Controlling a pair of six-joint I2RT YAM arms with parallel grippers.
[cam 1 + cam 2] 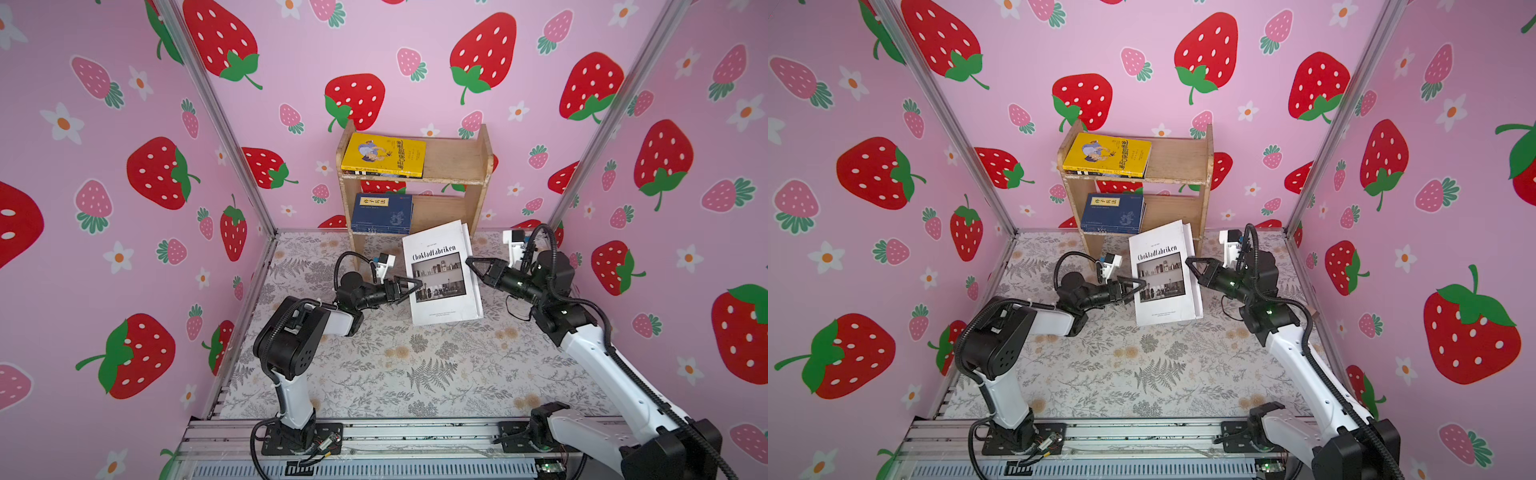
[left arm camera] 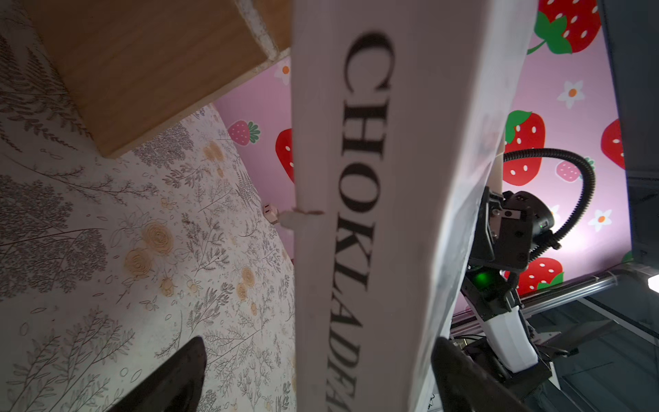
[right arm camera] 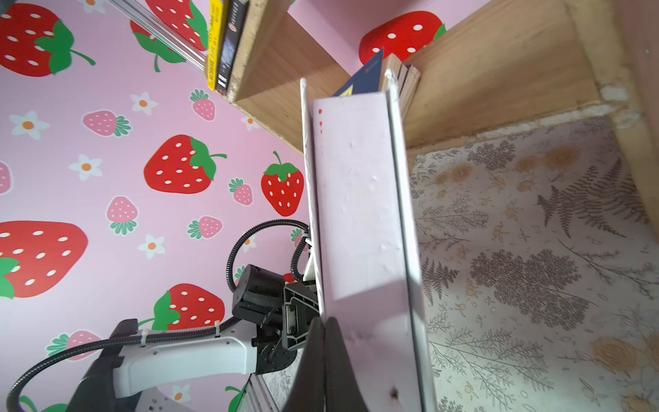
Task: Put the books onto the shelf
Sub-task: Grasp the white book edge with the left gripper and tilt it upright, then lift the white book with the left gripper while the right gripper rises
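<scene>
Behind white book (image 1: 440, 276), shelf (image 1: 441, 210) corner hidden (navy stack (image 1: 380, 214) clipped); left hand (image 1: 419, 284) apart, right hand (image 1: 468, 261) together.

- One small light-wood two-tier shelf (image 1: 453, 160) at the far edge of the floral table (image 1: 415, 365).
- One yellow cartoon-cover book (image 1: 384, 153) on its upper tier, with one black book (image 3: 231, 39) beneath it.
- Navy books (image 1: 382, 212) with yellow labels, stacked on the lower tier: number unclear.
- One thick white "Chokladfabriken" book (image 1: 440, 274).
- Two black-and-white robot arms (image 1: 299, 328) (image 1: 602, 353).

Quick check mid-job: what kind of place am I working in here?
Likely a staged robot test booth, not a real room: strawberry-print walls on metal framing, two arms bolted to a rail, floral table cover.
</scene>
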